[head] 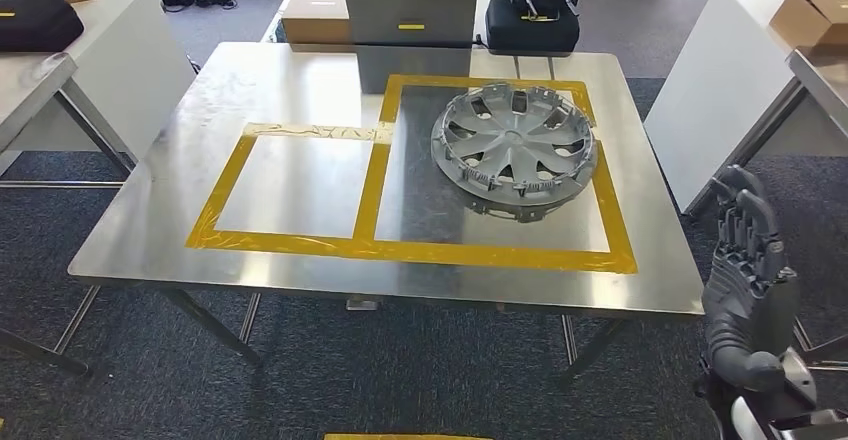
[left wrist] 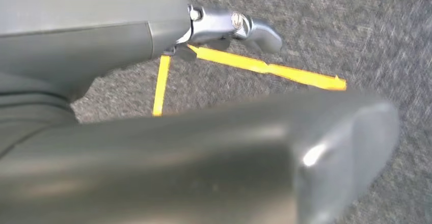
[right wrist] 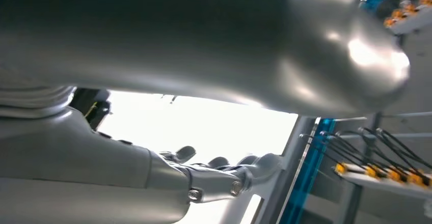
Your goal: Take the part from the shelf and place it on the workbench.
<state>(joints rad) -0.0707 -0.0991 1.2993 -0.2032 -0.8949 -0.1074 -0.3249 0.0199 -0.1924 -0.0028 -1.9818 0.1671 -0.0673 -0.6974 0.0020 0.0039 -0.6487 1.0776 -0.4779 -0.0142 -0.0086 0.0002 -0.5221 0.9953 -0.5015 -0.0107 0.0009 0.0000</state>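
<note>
A silver wheel cover (head: 513, 147) lies flat on the steel workbench (head: 130, 210), inside the right yellow-taped rectangle. My right hand (head: 750, 270) is raised beside the bench's right front corner, off the table, fingers stretched upward and holding nothing. In the right wrist view its fingers (right wrist: 224, 175) reach out straight and bare. My left hand (left wrist: 204, 158) hangs over grey carpet; its thumb looms large and one finger (left wrist: 254, 30) extends, with nothing in its grasp.
A smaller taped rectangle (head: 290, 185) sits left of the wheel cover. At the bench's far edge stand a grey panel (head: 410, 12), a cardboard box (head: 315, 18) and a black case (head: 532, 22). White tables flank both sides. Yellow tape lines (left wrist: 270, 68) mark the carpet.
</note>
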